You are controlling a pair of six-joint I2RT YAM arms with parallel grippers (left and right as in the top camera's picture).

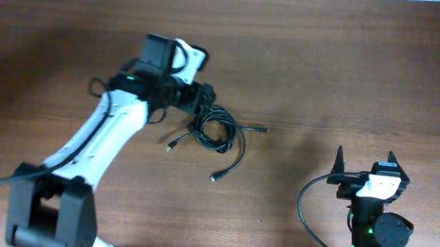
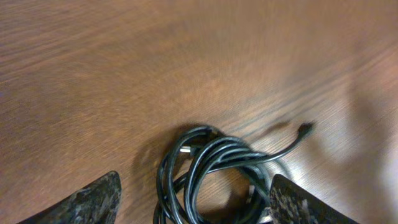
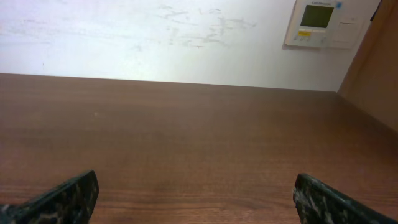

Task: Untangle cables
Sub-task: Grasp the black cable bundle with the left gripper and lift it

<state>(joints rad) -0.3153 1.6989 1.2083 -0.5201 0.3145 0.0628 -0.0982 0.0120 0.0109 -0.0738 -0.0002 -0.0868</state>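
Note:
The cables (image 1: 220, 133) are thin black cords coiled in a small tangle at the table's middle, with plug ends trailing left, right and toward the front. In the left wrist view the coil (image 2: 214, 171) lies between my left fingers, one plug end (image 2: 305, 129) pointing away. My left gripper (image 1: 202, 105) is open, well above the tangle's upper left part, its fingers on either side of the loops (image 2: 193, 202). My right gripper (image 1: 363, 165) is open and empty at the right, far from the cables; its wrist view (image 3: 196, 199) shows bare table and the white wall with a control panel.
The wooden table (image 1: 334, 70) fills the view. A thicker black arm wire (image 1: 303, 208) loops beside the right arm's base. A white wall with a control panel (image 3: 323, 22) stands beyond the table's far edge.

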